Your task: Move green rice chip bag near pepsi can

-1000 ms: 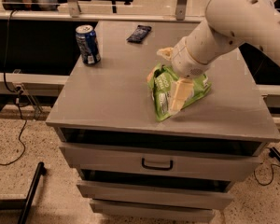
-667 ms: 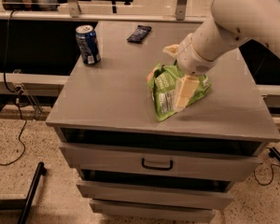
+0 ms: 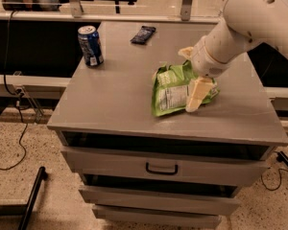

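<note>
Compared with a second ago, the green rice chip bag point(image 3: 169, 94) is seen slightly turned. Its lower corner is drawn off the spot it occupied, and its white label panel is faced more squarely toward the camera. Its place on the grey drawer cabinet point(image 3: 110, 104) is otherwise hardly altered. The arm is shifted a little to the right. This is judged to be the start of the grasp, with the carry toward the can not yet begun.

The gripper point(image 3: 188, 80) is found at the right-centre of the cabinet top, starting to close around the bag. One cream finger point(image 3: 197, 96) is laid across the bag's front face beside the label, and the other is seen behind the bag's upper edge, so the bag is between them. The bag's left half is left projecting from the gripper toward the can.

The pepsi can point(image 3: 90, 45) is stood upright at the back left corner, well apart from the bag. A small dark wrapper point(image 3: 143, 34) is laid at the back edge between them.
</note>
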Action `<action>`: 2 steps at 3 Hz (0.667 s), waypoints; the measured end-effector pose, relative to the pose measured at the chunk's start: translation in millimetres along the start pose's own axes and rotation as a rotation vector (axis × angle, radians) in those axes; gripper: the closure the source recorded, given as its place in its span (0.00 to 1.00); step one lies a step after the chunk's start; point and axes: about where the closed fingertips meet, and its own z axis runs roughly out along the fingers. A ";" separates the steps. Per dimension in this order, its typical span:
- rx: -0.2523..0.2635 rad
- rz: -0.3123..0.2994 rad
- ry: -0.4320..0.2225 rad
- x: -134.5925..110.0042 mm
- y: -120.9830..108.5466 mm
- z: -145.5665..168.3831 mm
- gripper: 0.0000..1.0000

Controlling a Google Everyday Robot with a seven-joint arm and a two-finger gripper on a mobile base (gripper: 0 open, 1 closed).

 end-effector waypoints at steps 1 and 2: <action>0.001 -0.004 0.018 12.6 2.0 3.9 0.32; 0.001 -0.004 0.018 11.1 0.2 -0.6 0.55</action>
